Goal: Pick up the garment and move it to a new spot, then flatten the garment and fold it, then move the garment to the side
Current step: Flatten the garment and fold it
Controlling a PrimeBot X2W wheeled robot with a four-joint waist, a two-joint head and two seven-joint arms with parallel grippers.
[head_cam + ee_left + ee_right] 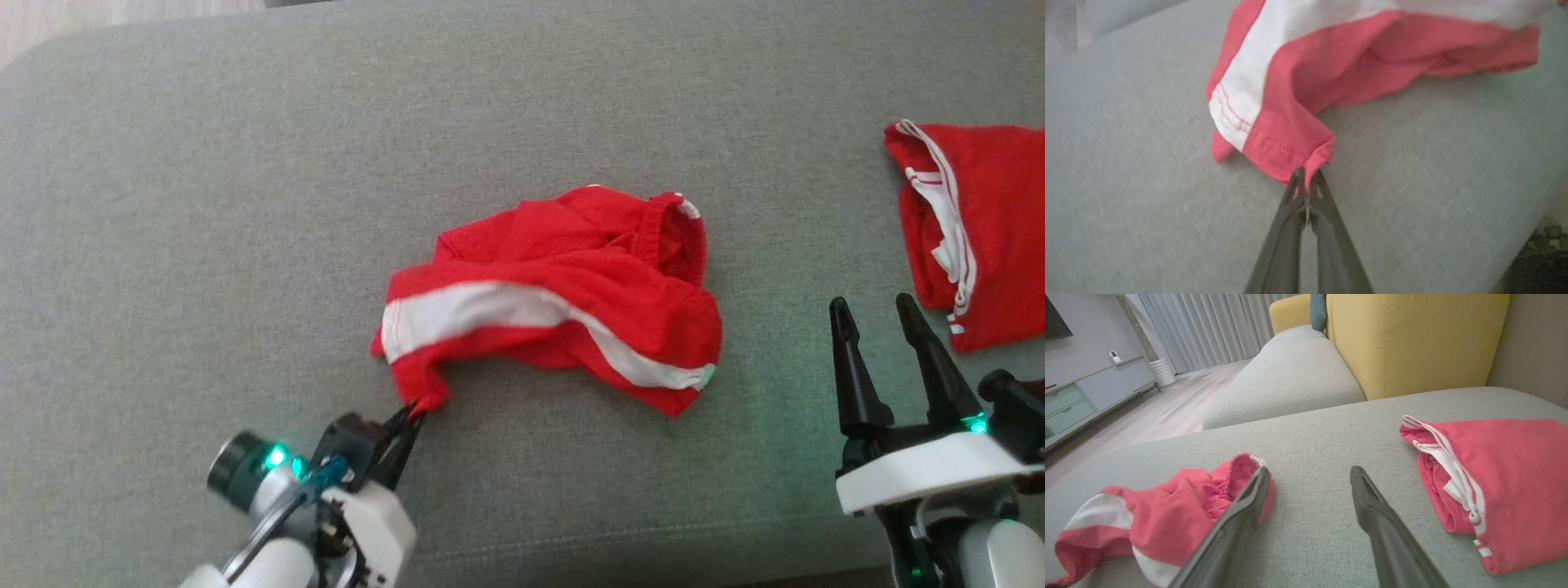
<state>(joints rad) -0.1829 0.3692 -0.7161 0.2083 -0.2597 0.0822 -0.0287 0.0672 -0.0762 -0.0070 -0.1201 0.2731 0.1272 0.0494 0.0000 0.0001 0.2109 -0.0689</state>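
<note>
Left jaws, head view: pressed together, pinching the near left hem corner of the garment.
Right jaws, head view: spread, holding nothing, well apart to the garment's right.
Garment, head view: crumpled red cloth with a white stripe, mid sofa; a folded red pile is cut off at the right edge.
Left wrist view: the stitched hem is caught between the tips; the rest is blurred and runs off the top.
Right wrist view: one jaw partly hides the elastic waistband; the bottom edge cuts off the garment, which lies on grey woven fabric.
</note>
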